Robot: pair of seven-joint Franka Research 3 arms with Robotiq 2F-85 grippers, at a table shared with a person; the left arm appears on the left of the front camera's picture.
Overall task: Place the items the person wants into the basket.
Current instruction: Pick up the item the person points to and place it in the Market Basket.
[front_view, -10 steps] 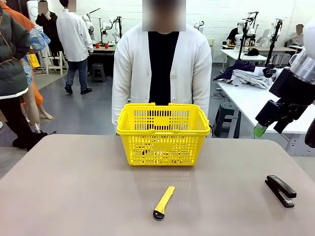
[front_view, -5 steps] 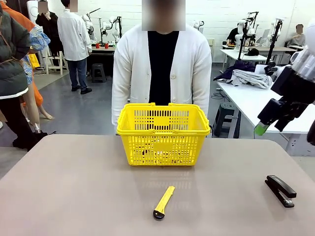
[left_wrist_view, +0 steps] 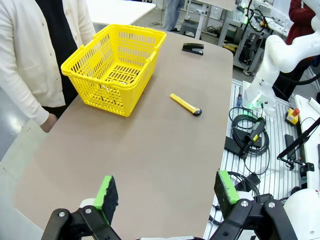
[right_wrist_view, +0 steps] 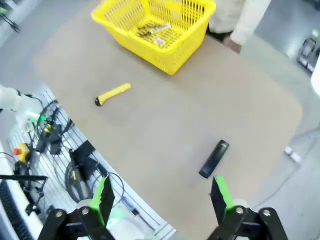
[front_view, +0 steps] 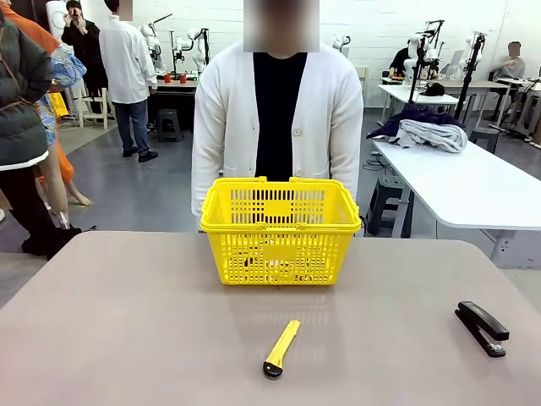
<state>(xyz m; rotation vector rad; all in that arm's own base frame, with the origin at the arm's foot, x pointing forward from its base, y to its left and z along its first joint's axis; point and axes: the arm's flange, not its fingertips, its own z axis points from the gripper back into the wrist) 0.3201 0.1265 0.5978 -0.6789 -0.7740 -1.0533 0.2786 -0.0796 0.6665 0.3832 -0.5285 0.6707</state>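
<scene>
The yellow basket stands at the table's far middle, just in front of the person in a white cardigan. In the right wrist view some slim dark and white items lie on the floor of the basket, too blurred to tell apart. My left gripper hangs open high above the table's left end, far from the basket. My right gripper is open too, high over the table's right near corner. Neither one has anything between its fingers.
A yellow utility knife lies near the front middle of the table, and a black stapler lies at the right. The person's hand hangs by the far edge. Cables and gear sit beside the table on my side.
My right arm, seen at the right edge of the front view a second ago, has risen and drawn back out of that picture. Basket, knife and stapler have not moved.
</scene>
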